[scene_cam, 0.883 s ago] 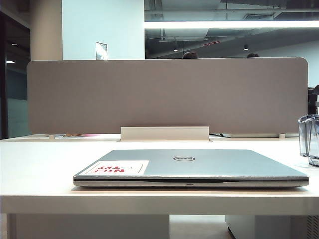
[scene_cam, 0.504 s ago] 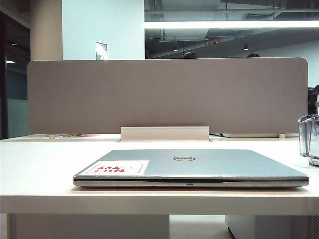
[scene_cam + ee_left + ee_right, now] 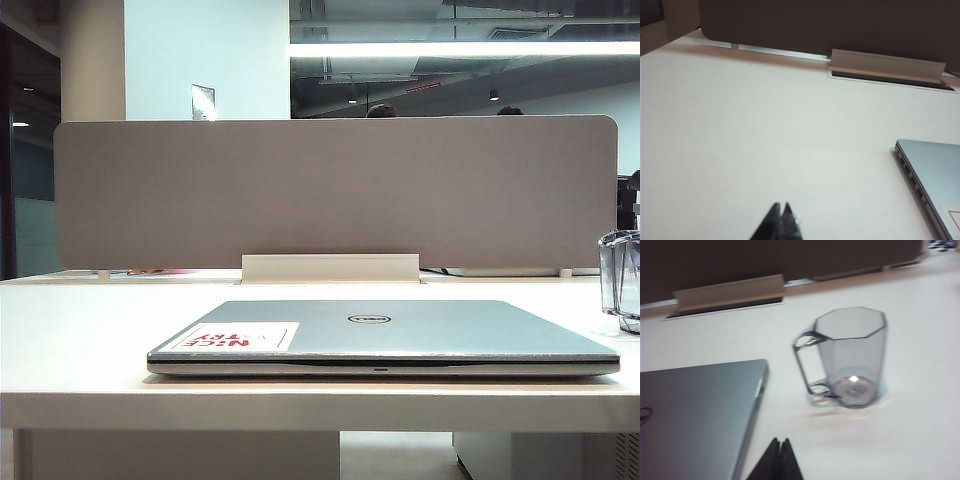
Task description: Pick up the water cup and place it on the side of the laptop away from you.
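The closed silver-grey laptop [image 3: 385,335] lies flat in the middle of the white table, its round logo and a white sticker with red letters on the lid. The clear faceted water cup [image 3: 621,280] stands upright at the table's right edge, cut off by the exterior view. In the right wrist view the water cup [image 3: 852,357] stands beside the laptop [image 3: 697,415], handle toward it. My right gripper [image 3: 780,441] is shut and empty, short of the cup. My left gripper [image 3: 781,205] is shut over bare table, left of the laptop [image 3: 932,175]. Neither gripper shows in the exterior view.
A grey divider panel [image 3: 335,190] runs along the back of the table. A white cable flap [image 3: 330,268] stands at its foot behind the laptop. The table's front edge [image 3: 320,410] lies close below the laptop.
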